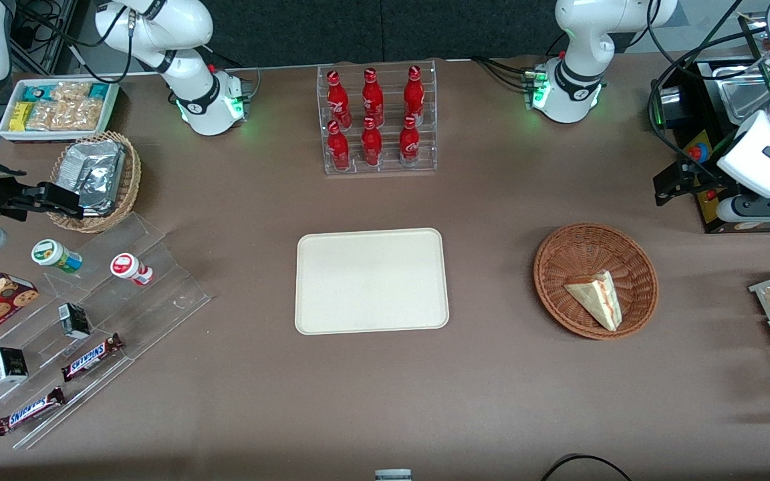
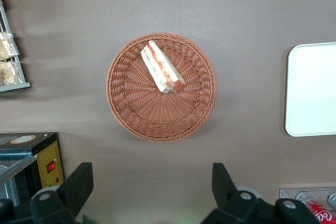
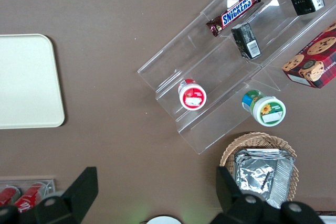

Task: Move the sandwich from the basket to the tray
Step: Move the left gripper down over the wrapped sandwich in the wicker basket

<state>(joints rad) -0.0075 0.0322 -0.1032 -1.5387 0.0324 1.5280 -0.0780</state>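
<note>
Found nearest the lens glossy Snickers bars (image 1: 29, 411) on a clear stepped acrylic rack (image 1: 158, 294). Saw the tray (image 1: 371, 280) mid-table: flat, cream, matte, with rounded corners and a low rim, bare brown tabletop open on all four sides. Found the basket (image 1: 559, 254), round and shallow in reddish woven wicker, toward the working arm's end, well apart from the tray. Noted the sandwich (image 1: 595, 297) lying inside it, a pale triangular wedge, striped cut edge turned up. Spotted the black gripper (image 1: 672, 182) raised, farther from the lens than the basket.

From the left wrist, looked down on the basket (image 2: 136, 124), sandwich (image 2: 161, 68) off-centre and close to the rim. Saw the gripper (image 2: 151, 182) spread wide, fingers (image 2: 79, 182) holding nothing, over bare table just short of the wicker. Caught one tray (image 2: 312, 87) edge.

From the right wrist, saw a rounded tray (image 3: 26, 82) corner, open table beside it.
</note>
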